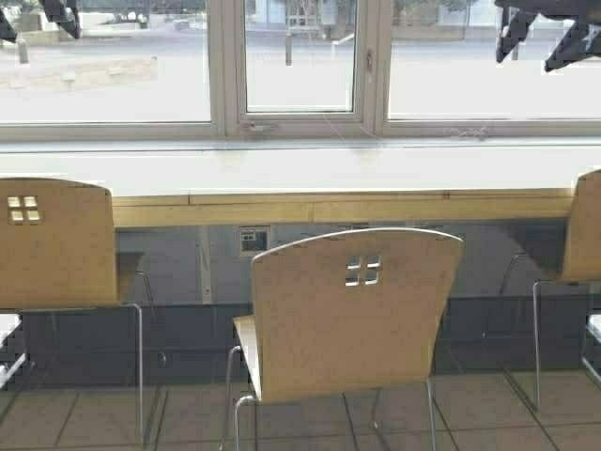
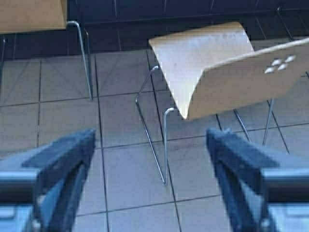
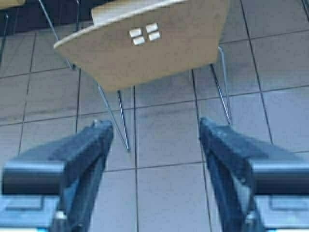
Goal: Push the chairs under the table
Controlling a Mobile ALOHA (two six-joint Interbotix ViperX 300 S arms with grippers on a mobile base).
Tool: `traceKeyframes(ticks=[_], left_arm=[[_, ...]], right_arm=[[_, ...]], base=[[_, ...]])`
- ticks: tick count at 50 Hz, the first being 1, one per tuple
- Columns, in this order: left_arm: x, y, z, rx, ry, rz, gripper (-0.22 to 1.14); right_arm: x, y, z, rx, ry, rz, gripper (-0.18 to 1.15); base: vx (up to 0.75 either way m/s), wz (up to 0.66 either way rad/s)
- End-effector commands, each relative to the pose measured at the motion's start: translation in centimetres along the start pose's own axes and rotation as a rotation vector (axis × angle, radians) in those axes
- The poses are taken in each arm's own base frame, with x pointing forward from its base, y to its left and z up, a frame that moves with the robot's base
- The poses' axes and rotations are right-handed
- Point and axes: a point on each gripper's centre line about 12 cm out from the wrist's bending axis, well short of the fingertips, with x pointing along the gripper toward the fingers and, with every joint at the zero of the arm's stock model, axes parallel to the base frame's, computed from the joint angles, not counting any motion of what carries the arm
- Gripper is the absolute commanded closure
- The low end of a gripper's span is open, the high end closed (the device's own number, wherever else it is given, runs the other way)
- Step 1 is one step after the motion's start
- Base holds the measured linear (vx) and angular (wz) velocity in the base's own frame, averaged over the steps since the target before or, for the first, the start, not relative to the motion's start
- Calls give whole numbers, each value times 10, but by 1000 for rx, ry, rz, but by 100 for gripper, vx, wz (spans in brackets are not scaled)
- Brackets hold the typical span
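The long light-wood table [image 1: 338,209] runs under the window. Three tan chairs face it. The middle chair [image 1: 352,315] stands farthest out from the table, straight ahead of me; it also shows in the left wrist view [image 2: 227,72] and the right wrist view [image 3: 154,43]. The left chair [image 1: 52,244] and right chair [image 1: 587,230] stand closer to the table edge. My left gripper [image 2: 149,140] and right gripper [image 3: 157,128] are both open and empty, held up in the air short of the middle chair's back and touching nothing. They show at the high view's top corners [image 1: 42,14] [image 1: 549,38].
Tiled floor [image 1: 488,413] lies around the chairs' thin chrome legs. A wall socket [image 1: 254,240] sits on the dark wall under the table. A big window [image 1: 300,66] is behind the table. White objects show at the left edge [image 1: 7,348] and the right edge [image 1: 593,329].
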Motion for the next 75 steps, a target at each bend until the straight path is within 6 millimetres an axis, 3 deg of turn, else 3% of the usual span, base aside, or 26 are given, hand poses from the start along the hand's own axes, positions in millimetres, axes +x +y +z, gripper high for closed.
traceKeyframes(ticks=[1,13,23,32,42,50,67,75], left_arm=[[-2,0,15,4,-43,1,-8],[-5,-1,15,-6,-50,-1,-7],[0,-1,12,-62,-28,-5,-7],[15,-7,3,-261,52,-32,-8],[50,-57,-26,-509,226,-133,-7],[79,-91,-56,-679,300,-121,-7],[140,-146,-141,-987,588,68,-8],[167,-167,-163,-1039,646,111,-7]], right_arm=[[-2,2,12,1,-30,6,7],[-3,2,10,5,-21,5,7],[9,-2,3,19,23,-10,7],[14,-1,-1,96,47,-1,7],[24,-3,-15,153,101,-7,7],[42,-4,-32,353,162,-13,7],[114,-9,-82,700,381,-117,7],[146,-12,-97,757,436,-159,7]], base=[[34,1],[34,2],[31,-8],[29,-6],[25,1],[17,0],[13,4],[8,3]])
